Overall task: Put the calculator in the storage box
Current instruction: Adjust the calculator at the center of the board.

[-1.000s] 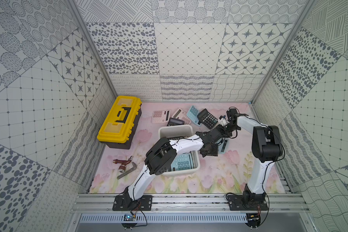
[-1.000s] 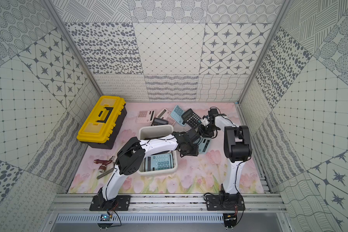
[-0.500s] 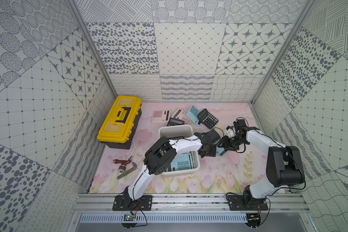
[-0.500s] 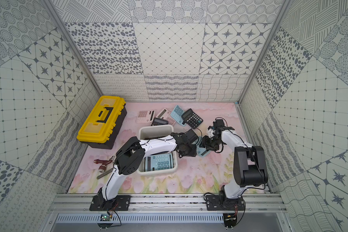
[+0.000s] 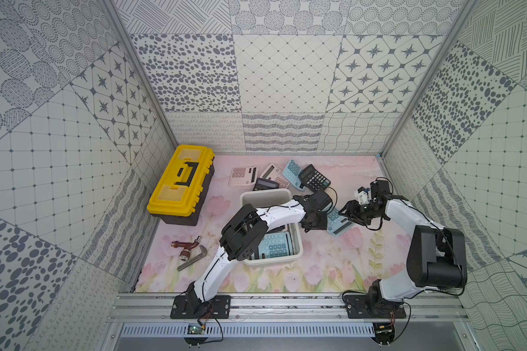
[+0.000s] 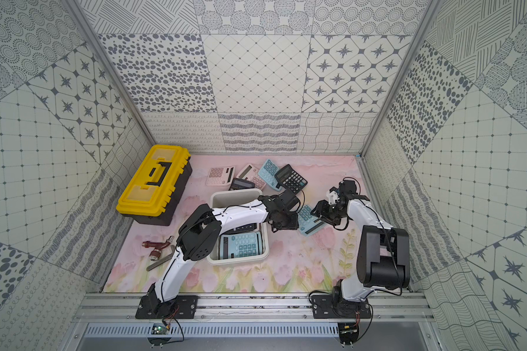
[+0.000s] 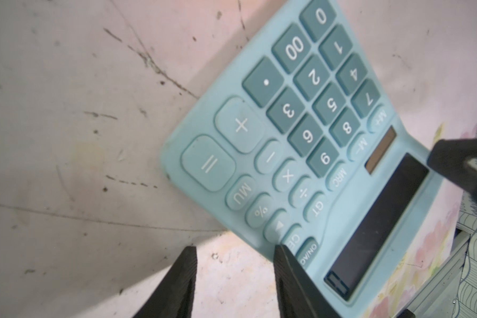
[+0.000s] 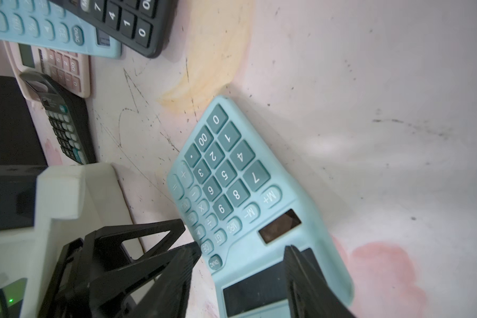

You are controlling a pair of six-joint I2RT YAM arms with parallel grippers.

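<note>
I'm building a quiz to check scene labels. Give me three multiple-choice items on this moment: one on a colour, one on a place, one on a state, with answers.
1. The toolbox has a lid that is: A red; B yellow; C white.
2. The light blue calculator between the left gripper and the right gripper lies: A on the toolbox; B in the storage box; C on the mat beside the box.
3. The storage box is: A open, holding a calculator; B empty; C lidded.

Answers: B, the lid is plain yellow in both top views. C, both wrist views show it lying on the pink mat. A, there is no lid, and a boxed calculator shows inside.
</note>
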